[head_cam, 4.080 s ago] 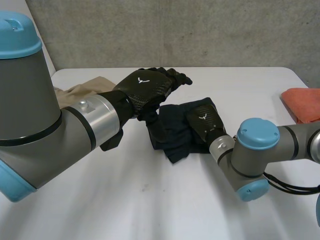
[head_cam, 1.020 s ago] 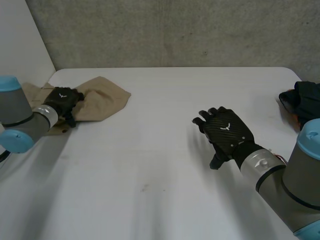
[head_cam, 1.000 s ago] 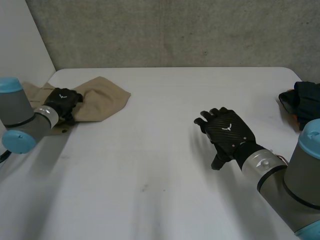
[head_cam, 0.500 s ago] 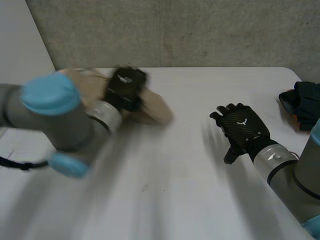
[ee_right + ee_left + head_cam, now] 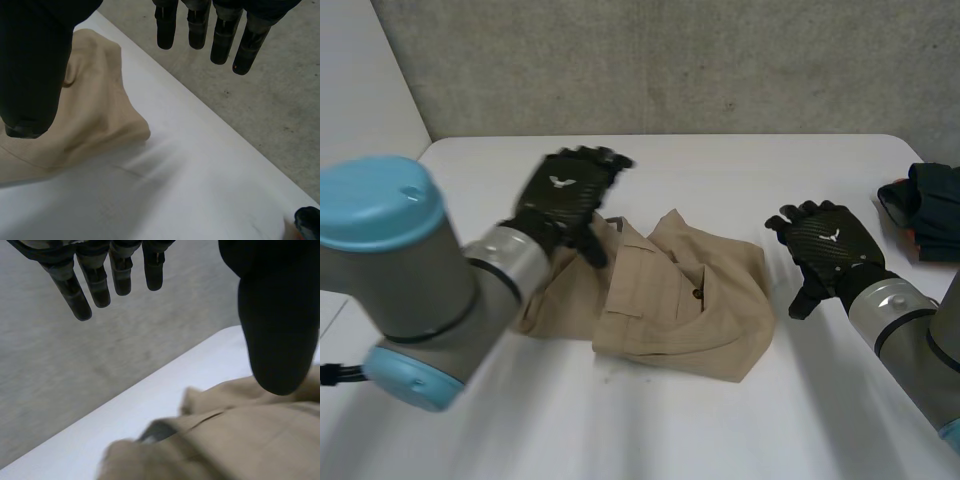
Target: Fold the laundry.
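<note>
Khaki garment point(image 5: 670, 300) crumpled mid-frame on table point(image 5: 740, 160). Wrist views show both hands spread, empty: left hand point(image 5: 565, 190) over its upper-left edge, right hand point(image 5: 830, 245) just right. Head view adds dark laundry point(image 5: 932, 200) at right edge.

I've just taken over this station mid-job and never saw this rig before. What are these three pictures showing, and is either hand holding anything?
This is a two-armed robot at a white table, each arm ending in a black hand. The wide picture comes from a camera between and behind the arms, looking down. The other two come from wrist cameras, each looking along its own palm, so you see that hand's fingers and thumb close up. A crumpled tan garment lies mid-table. The left hand is above its left end, the right hand beside its right edge. Both hands have straight fingers and hold nothing. A dark cloth lies at the table's right edge.
</note>
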Motion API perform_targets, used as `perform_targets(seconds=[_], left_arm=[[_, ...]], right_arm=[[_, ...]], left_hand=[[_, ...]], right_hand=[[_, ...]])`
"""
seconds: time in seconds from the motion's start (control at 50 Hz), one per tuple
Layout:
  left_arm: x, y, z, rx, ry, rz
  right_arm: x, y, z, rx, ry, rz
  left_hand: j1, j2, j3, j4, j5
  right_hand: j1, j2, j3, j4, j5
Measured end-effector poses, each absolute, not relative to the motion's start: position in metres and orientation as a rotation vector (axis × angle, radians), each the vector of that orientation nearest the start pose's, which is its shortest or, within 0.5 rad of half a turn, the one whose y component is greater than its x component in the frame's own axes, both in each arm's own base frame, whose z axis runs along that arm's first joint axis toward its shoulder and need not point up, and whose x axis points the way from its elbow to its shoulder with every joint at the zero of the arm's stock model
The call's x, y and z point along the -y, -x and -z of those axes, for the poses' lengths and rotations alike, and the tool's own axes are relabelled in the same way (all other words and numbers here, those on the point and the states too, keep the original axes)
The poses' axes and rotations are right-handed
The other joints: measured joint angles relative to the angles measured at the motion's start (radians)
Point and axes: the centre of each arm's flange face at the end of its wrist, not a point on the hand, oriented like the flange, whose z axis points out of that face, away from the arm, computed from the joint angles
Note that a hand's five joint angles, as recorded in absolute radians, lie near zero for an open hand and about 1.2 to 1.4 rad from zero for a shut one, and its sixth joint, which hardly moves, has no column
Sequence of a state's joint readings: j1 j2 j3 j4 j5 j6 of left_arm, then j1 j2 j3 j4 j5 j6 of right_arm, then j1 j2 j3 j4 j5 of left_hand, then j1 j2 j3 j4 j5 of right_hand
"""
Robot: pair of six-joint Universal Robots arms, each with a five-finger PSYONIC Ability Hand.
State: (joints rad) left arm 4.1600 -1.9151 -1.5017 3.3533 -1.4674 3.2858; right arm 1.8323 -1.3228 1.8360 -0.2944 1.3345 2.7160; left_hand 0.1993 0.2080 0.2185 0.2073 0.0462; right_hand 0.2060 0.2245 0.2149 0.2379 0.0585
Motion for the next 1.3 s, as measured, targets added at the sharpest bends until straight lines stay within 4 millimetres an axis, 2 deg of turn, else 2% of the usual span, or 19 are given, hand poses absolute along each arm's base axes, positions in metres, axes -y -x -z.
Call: perform_targets(seconds=[0.06,0.16,0.3,0.32,0.36,0.48,0.58,0.66,0.7,0.74,0.78,0.82,0.9,0.92,0.94,1.06,1.12,1.18,1.3], left_arm=[[0.257,0.296,-0.231,-2.385,-0.925,2.314],[0.268,0.281,-0.22,-2.401,-0.949,2.246],[0.271,0.285,-0.182,-2.46,-1.181,2.111],[0.271,0.285,-0.182,-2.46,-1.181,2.111],[0.271,0.289,-0.166,-2.476,-1.254,2.061],[0.274,0.289,-0.159,-2.477,-1.253,2.041],[0.287,0.28,-0.164,-2.453,-1.15,2.052],[0.294,0.272,-0.169,-2.447,-1.084,2.059],[0.296,0.27,-0.17,-2.449,-1.066,2.062],[0.297,0.267,-0.171,-2.463,-1.034,2.067],[0.297,0.266,-0.172,-2.471,-1.025,2.068],[0.296,0.266,-0.171,-2.48,-1.018,2.068],[0.295,0.265,-0.171,-2.491,-1.008,2.066],[0.294,0.265,-0.172,-2.491,-1.005,2.068],[0.294,0.265,-0.173,-2.49,-1.004,2.07],[0.294,0.263,-0.181,-2.465,-0.979,2.093],[0.293,0.26,-0.189,-2.444,-0.938,2.116],[0.292,0.259,-0.195,-2.437,-0.912,2.131],[0.288,0.256,-0.207,-2.432,-0.853,2.176]], right_arm=[[0.261,-0.23,-0.18,-2.159,1.023,1.894],[0.258,-0.231,-0.18,-2.162,1.033,1.864],[0.255,-0.232,-0.177,-2.169,1.042,1.838],[0.255,-0.232,-0.177,-2.169,1.042,1.838],[0.254,-0.232,-0.175,-2.175,1.043,1.831],[0.245,-0.238,-0.178,-2.165,1.04,1.801],[0.208,-0.266,-0.188,-2.072,1.055,1.691],[0.185,-0.285,-0.188,-2.005,1.092,1.628],[0.179,-0.292,-0.184,-1.983,1.112,1.607],[0.17,-0.31,-0.169,-1.951,1.169,1.577],[0.169,-0.318,-0.161,-1.949,1.2,1.58],[0.17,-0.324,-0.153,-1.958,1.23,1.598],[0.182,-0.331,-0.142,-2.0,1.274,1.702],[0.186,-0.331,-0.141,-2.008,1.275,1.735],[0.189,-0.331,-0.141,-2.013,1.272,1.765],[0.211,-0.315,-0.163,-2.023,1.193,1.914],[0.233,-0.288,-0.186,-2.047,1.119,1.992],[0.245,-0.269,-0.194,-2.078,1.098,2.001],[0.274,-0.208,-0.203,-2.255,1.117,1.927]], left_hand=[[0.003,0.004,0.002,0.003,0.003],[0.032,0.032,0.012,0.027,0.004],[0.048,0.039,0.025,0.039,0.004],[0.048,0.039,0.025,0.039,0.004],[0.048,0.039,0.026,0.039,0.004],[0.048,0.039,0.026,0.039,0.004],[0.048,0.039,0.026,0.039,0.004],[0.048,0.039,0.026,0.039,0.004],[0.048,0.039,0.026,0.039,0.004],[0.048,0.039,0.026,0.039,0.004],[0.048,0.039,0.026,0.039,0.004],[0.048,0.039,0.026,0.039,0.004],[0.048,0.039,0.026,0.039,0.004],[0.048,0.039,0.026,0.039,0.004],[0.048,0.039,0.026,0.039,0.004],[0.045,0.037,0.024,0.037,0.004],[0.045,0.035,0.024,0.036,0.0],[0.044,0.032,0.024,0.032,0.0],[0.044,0.031,0.024,0.032,0.0]], right_hand=[[0.0,0.0,0.0,0.0,0.0],[0.0,0.0,0.0,0.0,0.0],[0.0,0.0,0.0,0.0,0.0],[0.0,0.0,0.0,0.0,0.0],[0.0,0.0,0.0,0.0,0.0],[0.0,0.0,0.0,0.0,0.0],[0.0,0.0,0.0,0.0,0.0],[0.0,0.0,0.0,0.0,0.0],[0.0,0.0,0.0,0.0,0.0],[0.0,0.0,0.0,0.0,0.0],[0.003,0.005,0.006,0.002,0.003],[0.088,0.103,0.114,0.092,0.098],[0.559,0.69,0.668,0.642,0.618],[0.705,0.889,0.884,0.859,0.826],[0.733,0.935,0.946,0.924,0.884],[0.743,0.942,0.964,0.944,0.912],[0.743,0.942,0.964,0.945,0.919],[0.743,0.942,0.964,0.95,0.923],[0.743,0.952,0.968,0.952,0.923]])
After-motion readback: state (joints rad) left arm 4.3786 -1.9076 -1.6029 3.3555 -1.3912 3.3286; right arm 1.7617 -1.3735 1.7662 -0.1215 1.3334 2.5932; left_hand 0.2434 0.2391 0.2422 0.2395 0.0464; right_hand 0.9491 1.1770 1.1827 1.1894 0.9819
